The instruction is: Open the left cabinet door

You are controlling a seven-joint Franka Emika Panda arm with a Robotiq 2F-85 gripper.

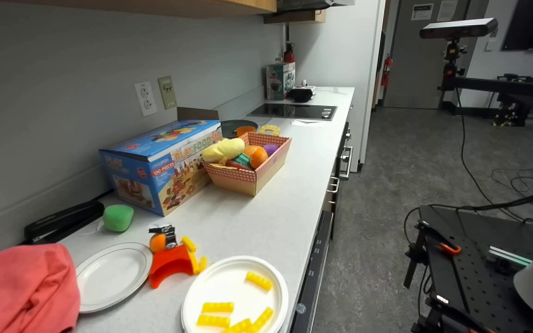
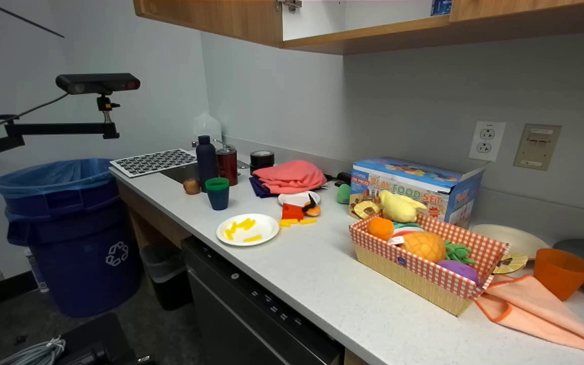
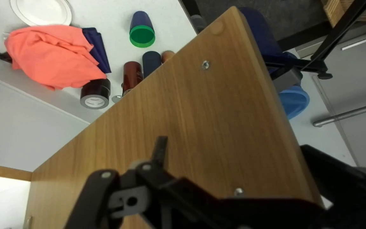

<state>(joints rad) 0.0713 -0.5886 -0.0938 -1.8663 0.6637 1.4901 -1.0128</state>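
Your gripper [image 3: 235, 148], low in the wrist view, has its jaws spread wide, one over the inner face of the left cabinet door [image 3: 202, 111], the other beyond its edge; can't tell if either touches. You see the door cross that frame from lower left to upper right, two screws [image 3: 205, 65] showing. In an exterior view it's at the top, left of centre, standing out from the cabinet [image 2: 373, 41] by a hinge [image 2: 292, 5]. Right of centre below: basket [image 2: 403, 276] on your counter [image 2: 317, 284].
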